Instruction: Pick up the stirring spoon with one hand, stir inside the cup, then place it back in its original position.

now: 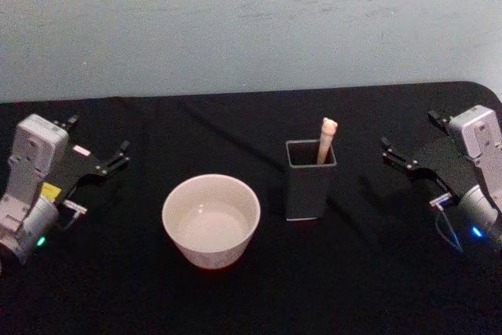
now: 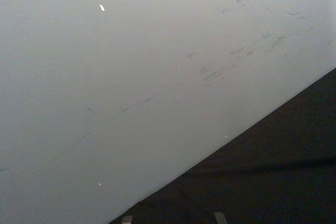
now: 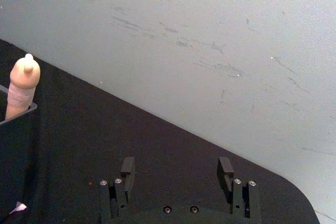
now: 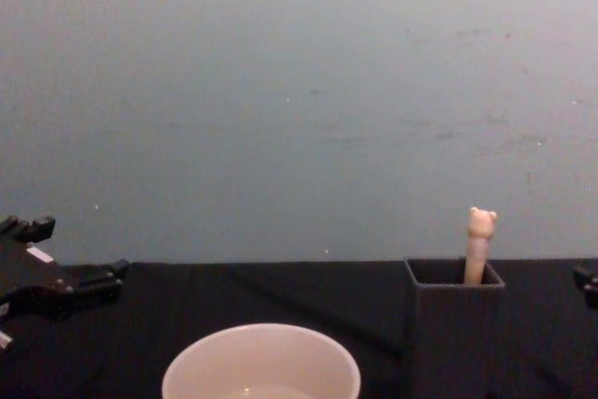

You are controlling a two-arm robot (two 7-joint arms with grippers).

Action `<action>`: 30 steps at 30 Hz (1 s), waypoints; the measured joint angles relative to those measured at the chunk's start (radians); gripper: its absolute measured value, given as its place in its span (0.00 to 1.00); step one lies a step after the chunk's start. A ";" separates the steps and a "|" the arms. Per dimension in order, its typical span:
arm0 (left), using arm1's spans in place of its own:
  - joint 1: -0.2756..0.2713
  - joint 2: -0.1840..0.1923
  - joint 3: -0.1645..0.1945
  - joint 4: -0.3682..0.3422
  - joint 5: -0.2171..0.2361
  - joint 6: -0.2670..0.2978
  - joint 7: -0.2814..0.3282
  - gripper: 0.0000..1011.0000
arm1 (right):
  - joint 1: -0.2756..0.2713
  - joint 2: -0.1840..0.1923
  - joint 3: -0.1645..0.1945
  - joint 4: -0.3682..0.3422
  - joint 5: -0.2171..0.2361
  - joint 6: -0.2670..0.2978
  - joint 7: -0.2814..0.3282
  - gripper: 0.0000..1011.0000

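The stirring spoon (image 1: 327, 139) stands upright in a dark grey square holder (image 1: 311, 182), its bear-head top (image 4: 481, 223) above the rim. The spoon (image 3: 23, 85) also shows in the right wrist view. To the holder's left sits the cream-white cup (image 1: 210, 221), seemingly with a little clear liquid in it. My left gripper (image 1: 98, 140) rests open at the table's left side, well away from the cup. On the right my right gripper (image 1: 412, 135) hangs open, apart from the holder, its two dark fingers (image 3: 127, 167) spread with nothing between them.
A black cloth (image 1: 251, 296) covers the table, with a pale blue-grey wall (image 1: 251, 21) right behind it. The table's rounded far right corner (image 3: 294, 187) lies just beyond my right gripper. Open cloth surrounds the cup (image 4: 262, 362) and holder (image 4: 453, 324).
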 joint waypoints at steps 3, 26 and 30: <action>0.000 0.000 0.000 0.000 0.000 0.000 0.000 0.99 | 0.000 0.000 0.000 0.000 0.000 0.000 0.000 0.99; 0.000 0.000 0.000 0.000 0.000 0.000 0.000 0.99 | 0.000 0.000 0.000 0.000 0.000 0.000 0.000 0.99; 0.000 0.000 0.000 0.000 0.000 0.000 0.000 0.99 | 0.000 0.000 0.000 0.000 0.000 0.000 0.000 0.99</action>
